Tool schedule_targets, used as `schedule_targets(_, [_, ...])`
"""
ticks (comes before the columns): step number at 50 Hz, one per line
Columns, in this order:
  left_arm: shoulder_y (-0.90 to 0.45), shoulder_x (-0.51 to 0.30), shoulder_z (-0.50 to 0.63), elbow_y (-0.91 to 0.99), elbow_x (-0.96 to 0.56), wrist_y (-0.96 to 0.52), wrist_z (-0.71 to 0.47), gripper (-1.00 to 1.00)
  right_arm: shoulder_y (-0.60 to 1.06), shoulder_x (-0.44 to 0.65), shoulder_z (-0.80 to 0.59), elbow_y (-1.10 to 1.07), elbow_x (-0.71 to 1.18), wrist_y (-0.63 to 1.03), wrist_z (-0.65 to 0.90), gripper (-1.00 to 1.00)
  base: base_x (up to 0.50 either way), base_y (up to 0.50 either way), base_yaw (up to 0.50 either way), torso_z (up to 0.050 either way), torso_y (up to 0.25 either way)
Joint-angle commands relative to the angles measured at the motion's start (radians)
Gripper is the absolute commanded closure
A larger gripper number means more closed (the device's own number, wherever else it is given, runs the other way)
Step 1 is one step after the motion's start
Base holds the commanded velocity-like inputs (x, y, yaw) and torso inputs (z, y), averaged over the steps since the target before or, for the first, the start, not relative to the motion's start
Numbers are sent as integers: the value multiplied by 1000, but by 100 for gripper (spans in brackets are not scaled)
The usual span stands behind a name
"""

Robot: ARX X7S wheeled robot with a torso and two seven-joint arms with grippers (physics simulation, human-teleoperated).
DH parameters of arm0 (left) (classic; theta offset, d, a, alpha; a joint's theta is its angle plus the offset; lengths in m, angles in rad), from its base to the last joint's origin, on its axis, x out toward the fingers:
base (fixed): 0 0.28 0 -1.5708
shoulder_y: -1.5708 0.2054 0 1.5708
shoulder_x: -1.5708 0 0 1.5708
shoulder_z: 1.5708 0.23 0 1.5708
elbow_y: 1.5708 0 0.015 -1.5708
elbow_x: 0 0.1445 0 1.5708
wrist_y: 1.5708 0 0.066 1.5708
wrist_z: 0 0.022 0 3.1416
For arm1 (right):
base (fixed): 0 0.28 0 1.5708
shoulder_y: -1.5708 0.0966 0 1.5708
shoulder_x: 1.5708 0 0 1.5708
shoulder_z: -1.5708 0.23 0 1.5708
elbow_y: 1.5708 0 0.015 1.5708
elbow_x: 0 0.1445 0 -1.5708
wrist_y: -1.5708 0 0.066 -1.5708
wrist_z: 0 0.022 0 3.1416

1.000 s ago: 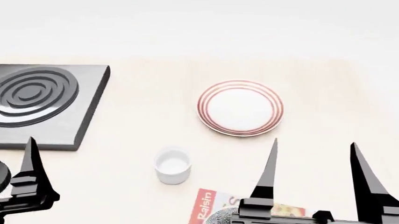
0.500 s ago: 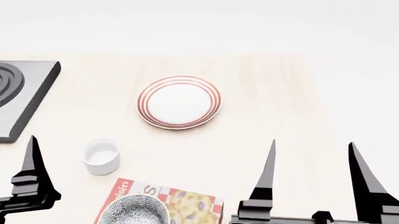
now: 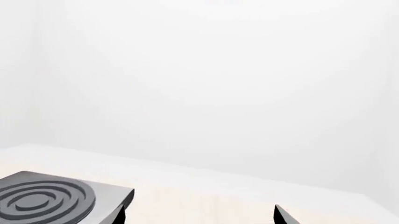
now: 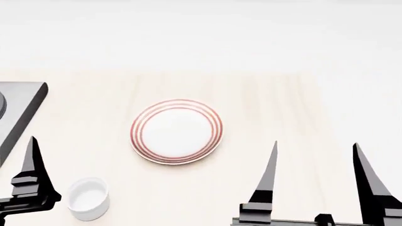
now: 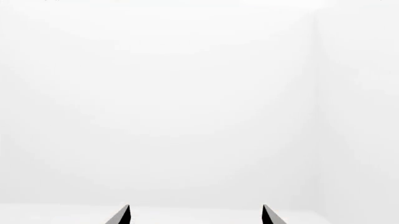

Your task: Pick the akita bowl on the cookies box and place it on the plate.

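Awaiting pickup: plate [image 4: 176, 131] mid-bench is bare, bowl unseen; right claw [image 4: 314, 153] spread wide, empty; left open too.

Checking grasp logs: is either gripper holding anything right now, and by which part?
Nothing is held. The right gripper is open with only bare table between its fingers; the left gripper shows two fingers spread apart, gripping nothing visible.

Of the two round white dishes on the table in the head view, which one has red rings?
The plate, the wide shallow one mid-table. The small cup near the left gripper is plain white, deeper and narrower.
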Motion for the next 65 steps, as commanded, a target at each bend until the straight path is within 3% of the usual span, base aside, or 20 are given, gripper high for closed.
schedule_targets(1, [2, 1, 11, -19, 17, 17, -15, -100, -7, 12, -11, -5, 5, -13, -5, -100, 500, 0, 0, 0, 0])
schedule_targets(11, [24, -12, 3, -34, -33, 83, 41, -100, -4, 11, 2, 14, 8, 13, 22, -100, 300, 0, 0, 22, 0])
schedule_targets(44, [16, -19, -27, -21, -95, 63, 7, -100, -3, 35, 5, -22, 19, 38, 44, -100, 0, 0, 0, 50, 0])
schedule_targets(55, [20, -24, -31, -32, -80, 132, 33, -100, -1, 39, 2, -16, 19, 33, 47, -100, 0, 0, 0, 0, 0])
schedule_targets(65, [18, -32, -21, -35, -64, 133, 27, -100, -2, 45, 4, -15, 22, 27, 49, -100, 0, 0, 0, 0, -239])
